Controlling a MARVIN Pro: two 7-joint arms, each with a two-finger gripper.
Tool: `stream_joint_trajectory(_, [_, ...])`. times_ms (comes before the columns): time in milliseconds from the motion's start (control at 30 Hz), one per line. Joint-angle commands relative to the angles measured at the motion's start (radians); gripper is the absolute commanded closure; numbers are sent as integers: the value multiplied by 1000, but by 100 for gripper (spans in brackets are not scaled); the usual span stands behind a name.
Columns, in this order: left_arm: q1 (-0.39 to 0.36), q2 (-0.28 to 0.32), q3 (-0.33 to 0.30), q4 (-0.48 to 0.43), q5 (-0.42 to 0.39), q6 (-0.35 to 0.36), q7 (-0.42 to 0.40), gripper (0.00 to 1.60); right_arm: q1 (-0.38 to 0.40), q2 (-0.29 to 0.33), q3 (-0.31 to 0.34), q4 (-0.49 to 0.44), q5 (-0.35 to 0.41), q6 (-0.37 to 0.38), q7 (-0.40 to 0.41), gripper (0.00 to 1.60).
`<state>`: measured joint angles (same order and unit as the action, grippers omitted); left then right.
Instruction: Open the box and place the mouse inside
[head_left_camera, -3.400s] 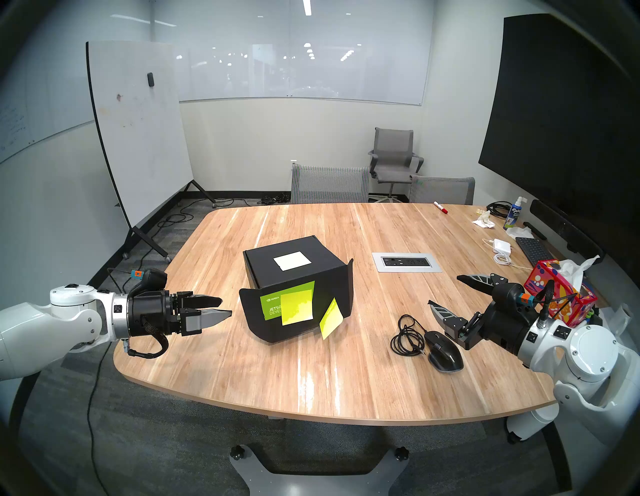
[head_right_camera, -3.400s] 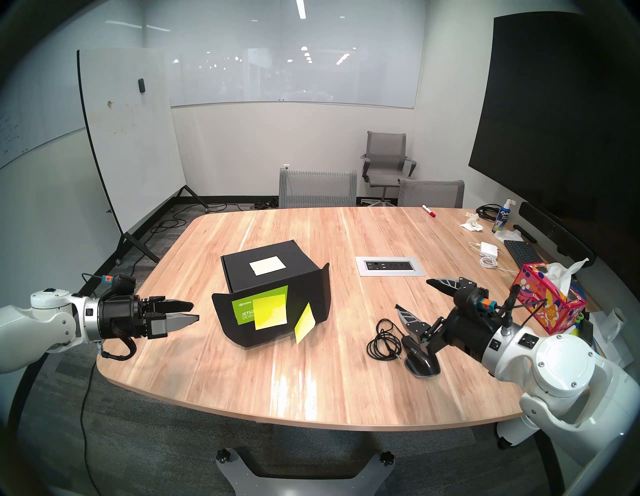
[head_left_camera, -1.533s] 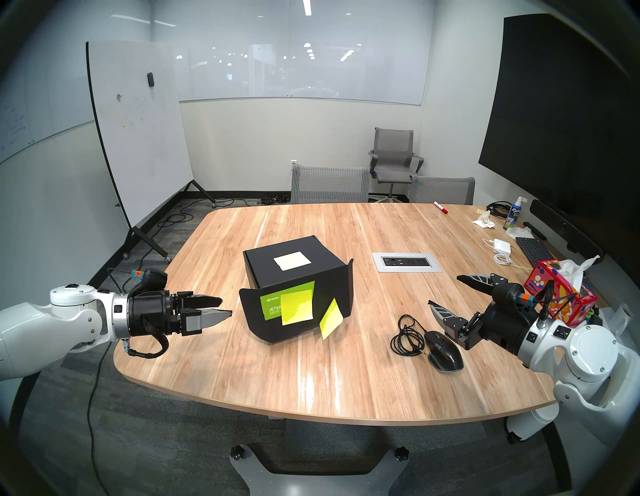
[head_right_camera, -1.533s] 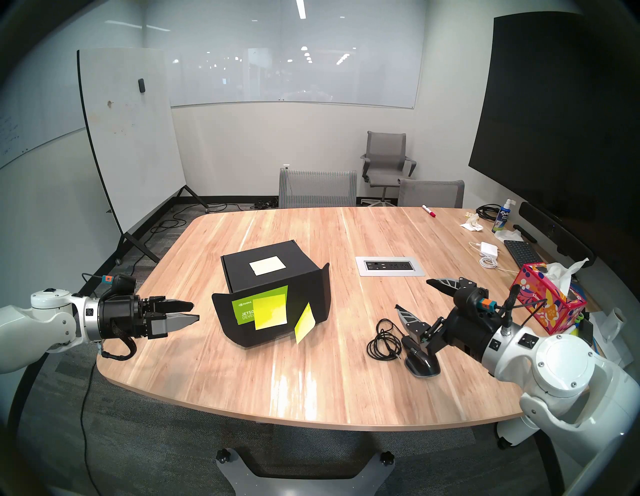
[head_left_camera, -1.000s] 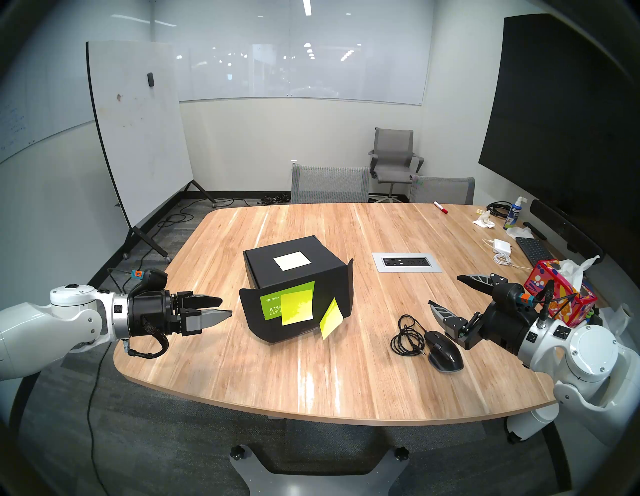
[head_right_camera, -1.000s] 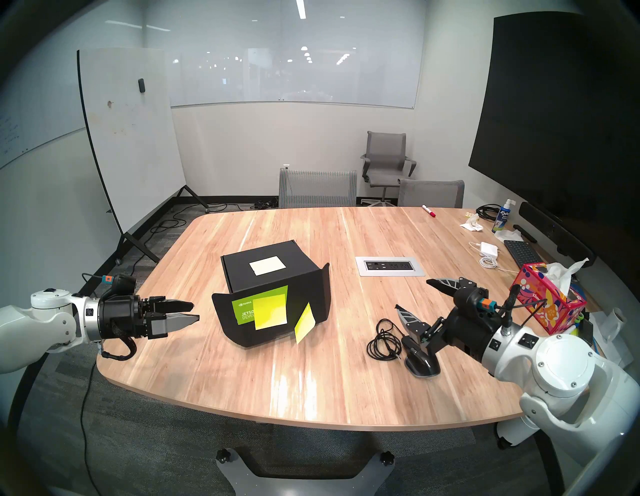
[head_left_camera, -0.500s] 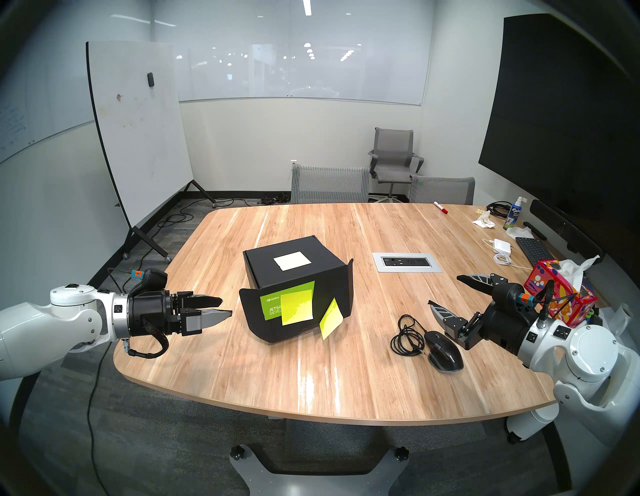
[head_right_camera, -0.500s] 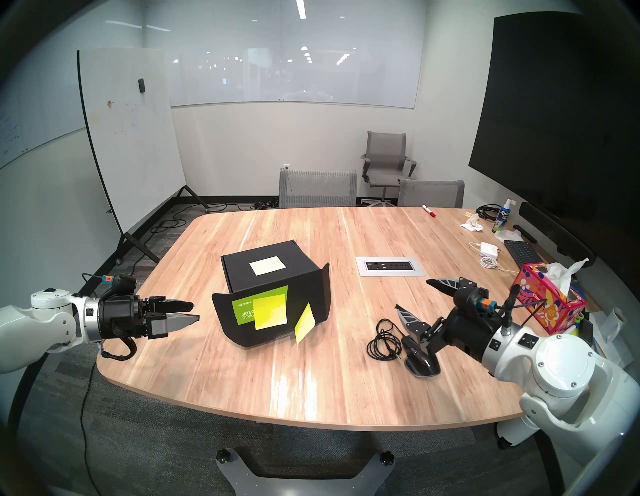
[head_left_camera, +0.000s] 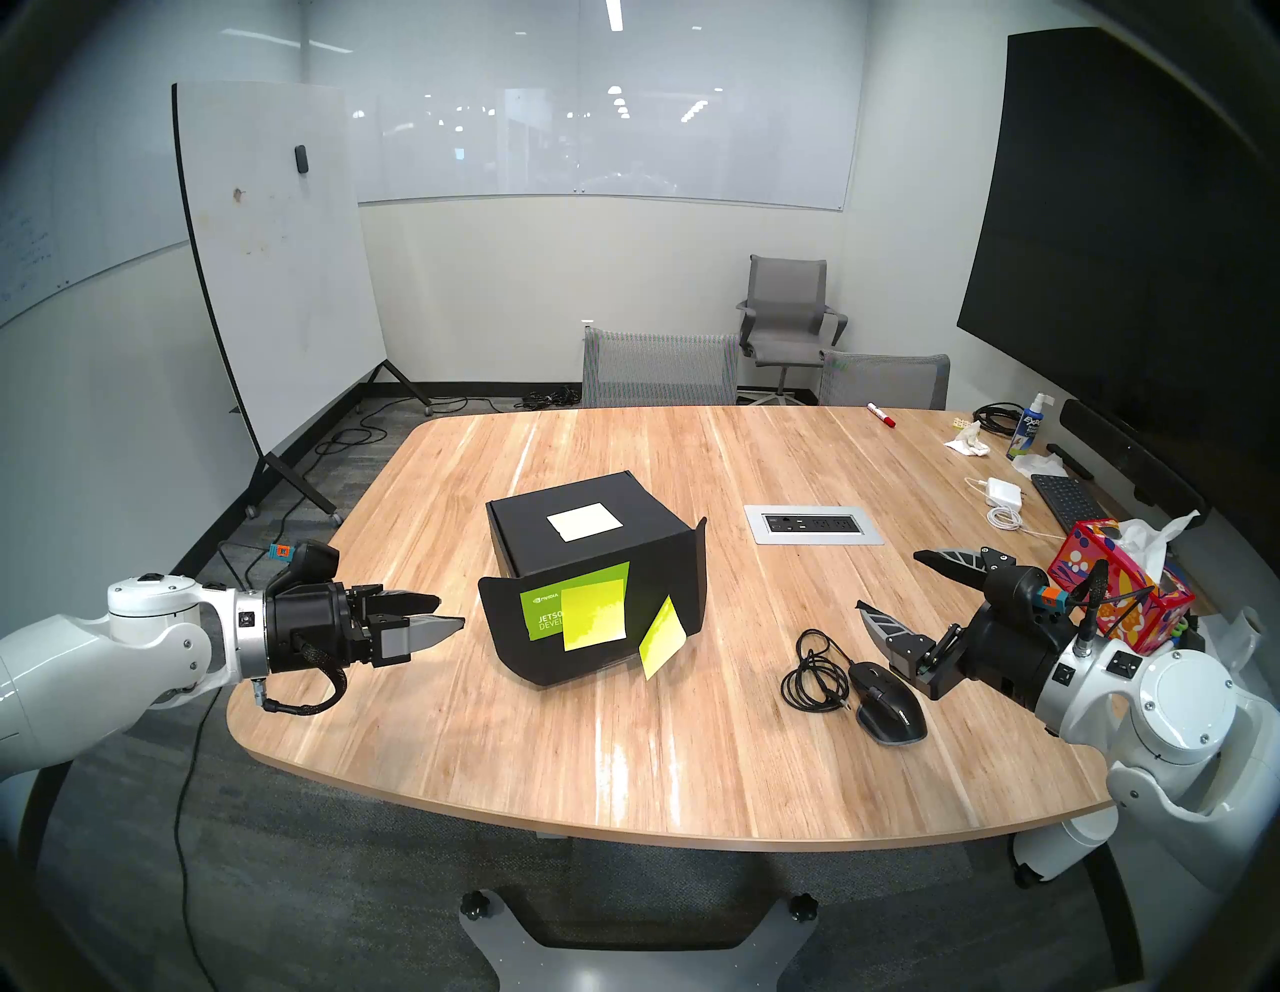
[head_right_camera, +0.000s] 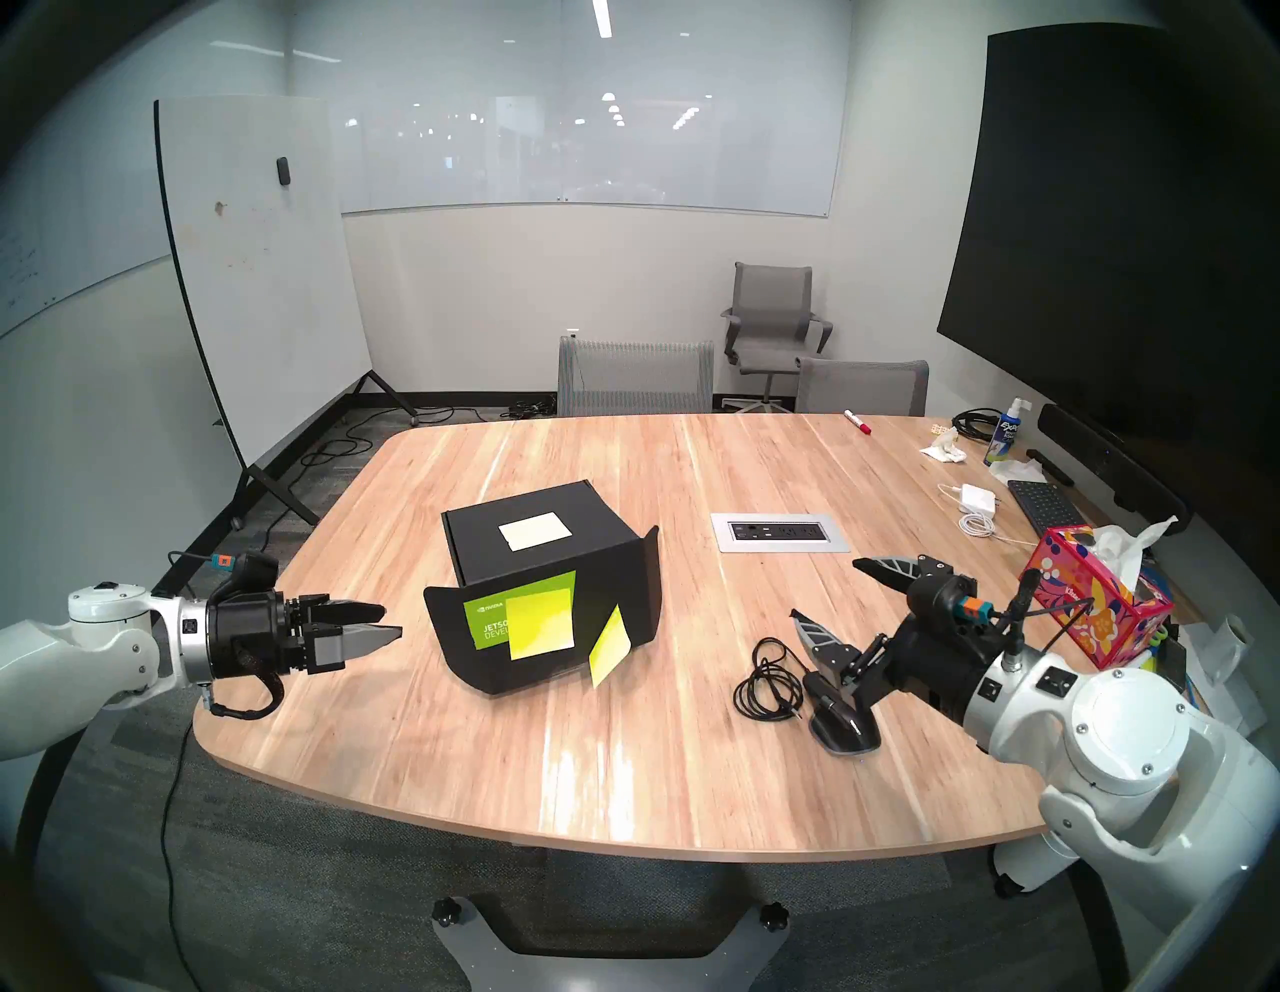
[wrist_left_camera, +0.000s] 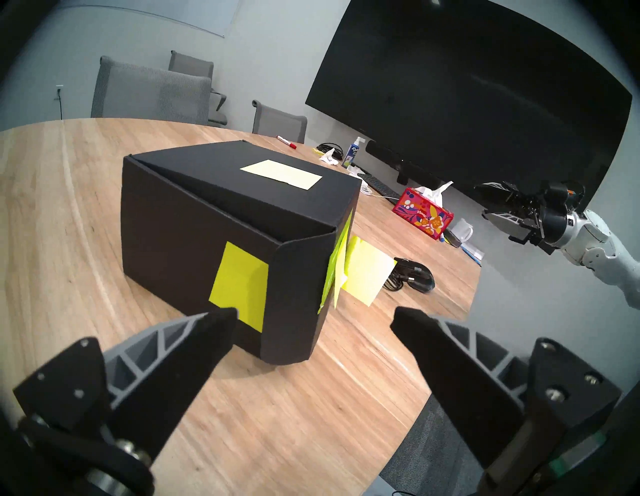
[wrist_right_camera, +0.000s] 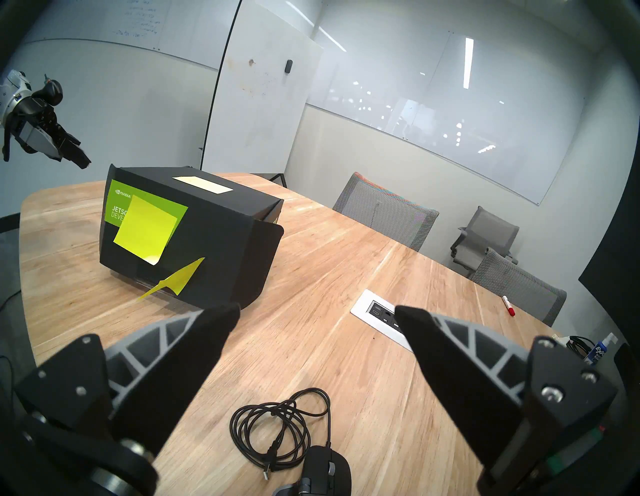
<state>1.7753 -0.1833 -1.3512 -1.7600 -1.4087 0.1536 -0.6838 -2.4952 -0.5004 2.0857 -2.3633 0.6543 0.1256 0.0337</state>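
Pincers, two, both mine: left pincer gapes empty just left of the one black box; right pincer spreads wide, empty, right of it. One mouse lies on the table right of the box, beneath that pincer.

Both arms reach in from the sides, nearly level; the left gripper and right gripper hold their jaws spread, empty.
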Motion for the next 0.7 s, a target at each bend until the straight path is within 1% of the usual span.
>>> stream_joint_trajectory(0, [-72,-44,8,46,32,27,-57,0,1,-1,2,-5,0,-2,1,0])
stream_joint_trajectory(333, [-169,-110,47,143,124,69,-171,0,1,-1,2,-5,0,-2,1,0])
stream_joint_trajectory(500, [-207,-146,69,171,160,76,-198,0,1,-1,2,-5,0,-2,1,0])
stream_joint_trajectory(667, [-233,-173,86,176,182,83,-203,0,1,-1,2,-5,0,-2,1,0])
